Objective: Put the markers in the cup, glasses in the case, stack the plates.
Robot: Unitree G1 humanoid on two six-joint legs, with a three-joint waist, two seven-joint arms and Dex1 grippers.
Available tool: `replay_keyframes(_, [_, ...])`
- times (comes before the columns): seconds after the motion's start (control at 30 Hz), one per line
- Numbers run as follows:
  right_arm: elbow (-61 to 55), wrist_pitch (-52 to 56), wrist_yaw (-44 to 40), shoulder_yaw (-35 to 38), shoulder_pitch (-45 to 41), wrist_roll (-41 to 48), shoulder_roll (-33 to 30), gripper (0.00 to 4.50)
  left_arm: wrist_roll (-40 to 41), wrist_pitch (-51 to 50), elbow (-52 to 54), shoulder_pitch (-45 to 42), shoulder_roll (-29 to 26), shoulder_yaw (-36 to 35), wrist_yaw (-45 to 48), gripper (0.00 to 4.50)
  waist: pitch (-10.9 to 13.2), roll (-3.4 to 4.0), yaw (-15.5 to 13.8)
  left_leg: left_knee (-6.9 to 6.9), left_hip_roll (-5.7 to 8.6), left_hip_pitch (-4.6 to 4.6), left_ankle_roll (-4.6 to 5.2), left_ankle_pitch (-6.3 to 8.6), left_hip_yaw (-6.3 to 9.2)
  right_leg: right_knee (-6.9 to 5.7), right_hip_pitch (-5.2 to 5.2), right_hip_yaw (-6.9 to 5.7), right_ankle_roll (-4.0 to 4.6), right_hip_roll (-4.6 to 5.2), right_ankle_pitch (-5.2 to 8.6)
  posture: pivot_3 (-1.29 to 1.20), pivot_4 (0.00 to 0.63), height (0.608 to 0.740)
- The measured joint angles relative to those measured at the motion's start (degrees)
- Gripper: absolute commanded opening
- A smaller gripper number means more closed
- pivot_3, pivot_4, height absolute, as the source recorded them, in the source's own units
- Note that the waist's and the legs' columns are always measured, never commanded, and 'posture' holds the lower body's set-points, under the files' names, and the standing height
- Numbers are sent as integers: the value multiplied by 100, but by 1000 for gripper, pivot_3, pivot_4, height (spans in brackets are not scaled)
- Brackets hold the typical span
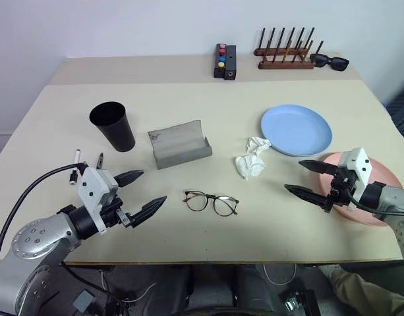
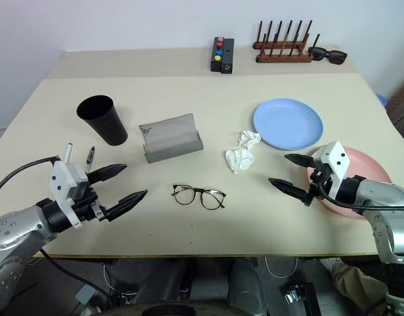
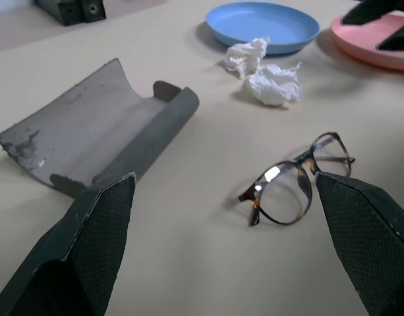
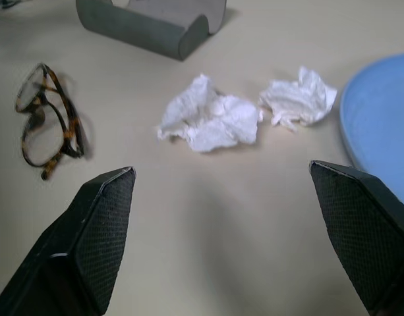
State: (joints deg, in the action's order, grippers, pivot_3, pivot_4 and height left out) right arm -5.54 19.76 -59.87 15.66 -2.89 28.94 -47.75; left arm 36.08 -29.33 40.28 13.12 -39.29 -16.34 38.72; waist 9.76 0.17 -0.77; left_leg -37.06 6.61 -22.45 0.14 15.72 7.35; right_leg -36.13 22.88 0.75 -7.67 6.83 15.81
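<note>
Overall: nothing of the task looks done yet; all three parts remain, judging by how things lie.
Table (image 1: 188,243): beige, seen from above in the head views.
Cup (image 1: 113,125): black, upright, upper left of the frame.
Markers (image 1: 75,166): small white and dark sticks on the table below the cup, at the left edge, not in the cup; partly hidden, so their number is unclear.
Case (image 1: 179,144): grey, lying open, centre, just right of the cup.
Glasses (image 1: 211,202): folded on the table below the case, apart from it.
Blue plate (image 1: 296,130): right of centre.
Pink plate (image 1: 379,172): lower right, beside the blue one, not stacked.
Tissue (image 1: 252,158): crumpled, white, between case and blue plate.
Left gripper (image 1: 139,193): lower left, jaws spread wide, empty, aimed toward the glasses.
Right gripper (image 1: 308,180): lower right, jaws wide apart, empty, over the pink plate's near edge.
</note>
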Motion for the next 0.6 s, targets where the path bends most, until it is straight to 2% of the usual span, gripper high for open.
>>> replay_keyframes(0.23, [256,-264,-141,-299,-337,-124,148,4305,-276,334,-193,299,231,-32,-52,4500,0,0,1,1,-3,0,-2,0,-2,1,2,1,0,0,0,0,150,740])
replay_keyframes(0.47, [195,-286,-460,-548,-602,-39,243,4305,-387,355,-170,226,980,-68,-907,4500,0,-1,-7,-4,-4,1,-2,1,-2,-2,-1,0,3,-2,-3,0,150,740])
replay_keyframes(0.6, [339,-530,-985,-697,-975,63,313,4305,-376,250,-200,-38,1152,-148,-1367,4500,0,-1,-2,-4,-3,1,-3,0,-2,-2,0,0,2,-3,-4,0,150,740])
